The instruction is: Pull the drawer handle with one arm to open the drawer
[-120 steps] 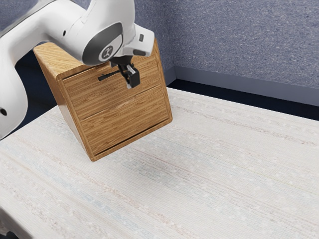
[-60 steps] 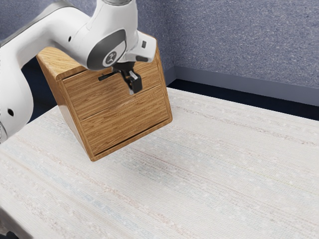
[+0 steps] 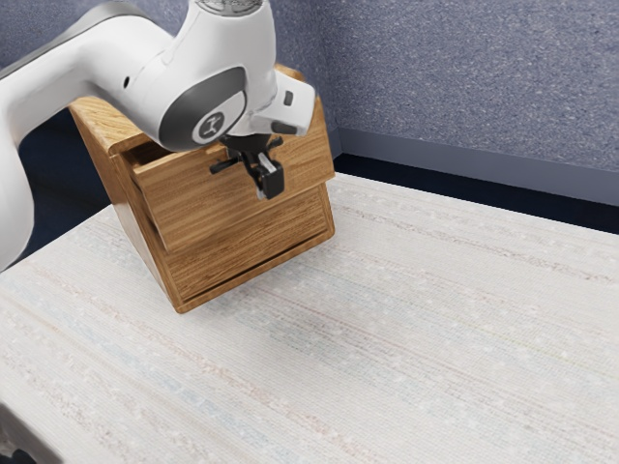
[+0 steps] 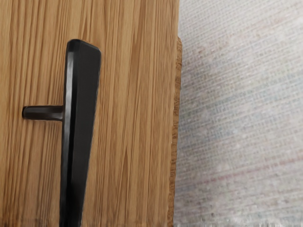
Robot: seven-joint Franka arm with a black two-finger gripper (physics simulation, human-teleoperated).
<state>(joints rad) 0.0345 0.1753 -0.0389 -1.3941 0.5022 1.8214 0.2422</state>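
Note:
A wooden cabinet (image 3: 101,118) with two drawers stands at the back of the table, toward the exterior view's left. Its top drawer (image 3: 198,201) juts out a little from the cabinet body, while the lower drawer (image 3: 253,242) sits flush. A black bar handle (image 3: 224,163) runs across the top drawer's front. My black gripper (image 3: 268,180) is shut on that handle near its right end. In the wrist view the handle (image 4: 78,137) and its short stem stand out from the drawer front (image 4: 135,113), just under my hand.
The pale woven table (image 3: 416,329) stretches toward the exterior view's right and front of the cabinet. A blue-grey wall (image 3: 464,68) with a dark baseboard runs behind. My white arm (image 3: 116,68) overhangs the cabinet top.
The top drawer, flush a second ago, has slid out of the cabinet. My gripper has moved with the handle toward the exterior view's right and front.

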